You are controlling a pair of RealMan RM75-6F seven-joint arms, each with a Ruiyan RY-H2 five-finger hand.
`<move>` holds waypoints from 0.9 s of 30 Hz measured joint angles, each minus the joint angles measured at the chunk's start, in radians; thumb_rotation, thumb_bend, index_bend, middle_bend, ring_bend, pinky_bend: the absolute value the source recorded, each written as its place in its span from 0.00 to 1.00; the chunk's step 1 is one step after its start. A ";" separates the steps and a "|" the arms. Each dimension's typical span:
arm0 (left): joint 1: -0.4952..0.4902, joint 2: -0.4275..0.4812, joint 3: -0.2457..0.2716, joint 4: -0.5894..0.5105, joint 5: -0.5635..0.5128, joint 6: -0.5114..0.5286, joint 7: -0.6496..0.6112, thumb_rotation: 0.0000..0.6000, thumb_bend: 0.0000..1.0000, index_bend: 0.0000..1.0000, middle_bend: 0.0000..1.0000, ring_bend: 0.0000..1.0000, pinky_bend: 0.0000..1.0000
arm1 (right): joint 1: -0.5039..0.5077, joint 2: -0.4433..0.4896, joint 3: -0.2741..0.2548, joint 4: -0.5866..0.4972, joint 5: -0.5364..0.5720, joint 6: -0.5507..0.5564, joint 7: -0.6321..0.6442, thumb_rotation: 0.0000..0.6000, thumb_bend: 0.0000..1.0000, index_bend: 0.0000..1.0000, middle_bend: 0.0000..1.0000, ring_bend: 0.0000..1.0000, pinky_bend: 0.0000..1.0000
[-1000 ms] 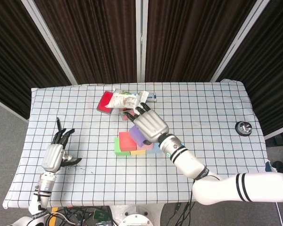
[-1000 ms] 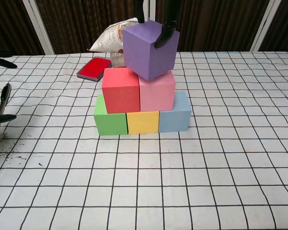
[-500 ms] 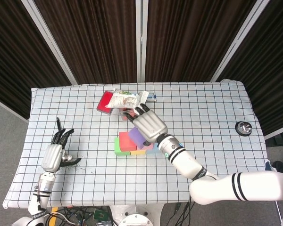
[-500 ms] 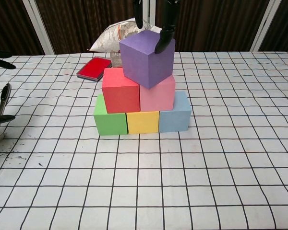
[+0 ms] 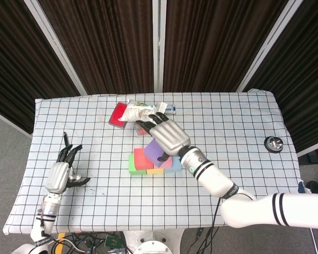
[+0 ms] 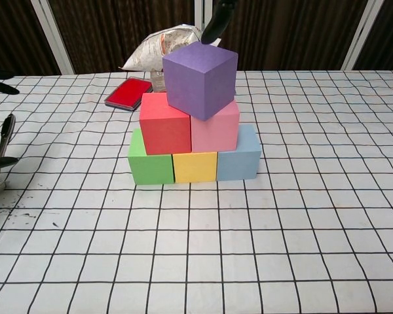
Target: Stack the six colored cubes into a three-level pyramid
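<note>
The purple cube (image 6: 200, 78) sits on top of the red cube (image 6: 164, 124) and pink cube (image 6: 216, 127), turned corner-forward and slightly skewed. Below them the green cube (image 6: 149, 162), yellow cube (image 6: 194, 167) and blue cube (image 6: 240, 156) form the bottom row. My right hand (image 5: 167, 135) hovers just above the purple cube (image 5: 157, 154) with its fingers (image 6: 214, 23) spread and off the cube. At the table's left side, my left hand (image 5: 60, 172) hovers with fingers apart and holds nothing.
A red flat case (image 6: 128, 92) and a crinkled snack bag (image 6: 160, 46) lie behind the stack. A small metal object (image 5: 274, 143) sits near the right table edge. Dark specks mark the cloth by the left hand.
My right hand has let go of the purple cube and lifted up and back. The cube has settled onto the red and pink cubes. The left hand has not moved.
</note>
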 measured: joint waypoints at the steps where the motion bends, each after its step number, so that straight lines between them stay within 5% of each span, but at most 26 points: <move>1: -0.001 -0.001 0.000 0.000 0.000 -0.001 0.000 1.00 0.00 0.09 0.13 0.00 0.01 | -0.013 0.018 0.007 0.003 -0.010 -0.020 0.031 1.00 0.00 0.00 0.17 0.00 0.00; 13: -0.015 -0.004 0.003 -0.013 0.007 -0.020 0.029 1.00 0.00 0.09 0.13 0.00 0.01 | -0.157 0.101 0.055 0.139 -0.268 -0.318 0.338 1.00 0.00 0.00 0.11 0.00 0.00; 27: -0.022 0.001 0.004 -0.014 0.000 -0.037 0.034 1.00 0.00 0.09 0.13 0.00 0.01 | -0.219 -0.059 0.111 0.339 -0.588 -0.457 0.603 1.00 0.00 0.00 0.15 0.00 0.00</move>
